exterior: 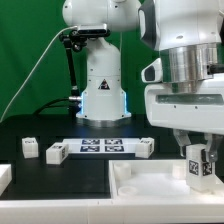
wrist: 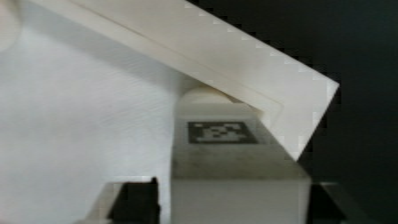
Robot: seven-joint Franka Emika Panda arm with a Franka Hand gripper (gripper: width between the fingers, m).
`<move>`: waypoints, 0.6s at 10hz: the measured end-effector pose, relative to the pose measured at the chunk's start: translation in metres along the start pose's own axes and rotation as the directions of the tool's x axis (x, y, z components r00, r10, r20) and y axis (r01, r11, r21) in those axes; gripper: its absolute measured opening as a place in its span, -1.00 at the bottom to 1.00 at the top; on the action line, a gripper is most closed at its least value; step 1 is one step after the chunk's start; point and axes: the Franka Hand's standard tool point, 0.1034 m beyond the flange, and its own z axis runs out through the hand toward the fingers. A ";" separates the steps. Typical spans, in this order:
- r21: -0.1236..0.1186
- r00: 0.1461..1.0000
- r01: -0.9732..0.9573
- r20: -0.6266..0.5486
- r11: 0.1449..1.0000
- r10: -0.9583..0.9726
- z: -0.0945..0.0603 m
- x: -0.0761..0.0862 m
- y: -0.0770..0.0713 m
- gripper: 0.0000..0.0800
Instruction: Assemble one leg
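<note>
My gripper (exterior: 198, 172) is shut on a leg (exterior: 198, 166), a small white post with a black-and-white tag on its face. I hold it upright over the near right corner of the large white panel (exterior: 140, 180). In the wrist view the leg (wrist: 231, 150) runs between my two dark fingers (wrist: 139, 200), its far end at the raised rim of the panel (wrist: 107, 110) by the corner. Whether it touches the panel I cannot tell.
Three more legs lie on the black table: one at the exterior view's left (exterior: 29, 147), one beside the marker board (exterior: 56, 152) and one at its right end (exterior: 145, 146). The marker board (exterior: 100, 146) lies mid-table. The robot base (exterior: 100, 75) stands behind.
</note>
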 end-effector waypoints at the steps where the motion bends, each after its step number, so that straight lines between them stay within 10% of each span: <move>1: 0.000 0.999 0.053 0.000 0.999 -0.053 0.000 0.000 0.000 0.38; 6: -0.019 0.776 0.631 -0.003 0.776 -0.631 -0.002 -0.003 -0.007 0.61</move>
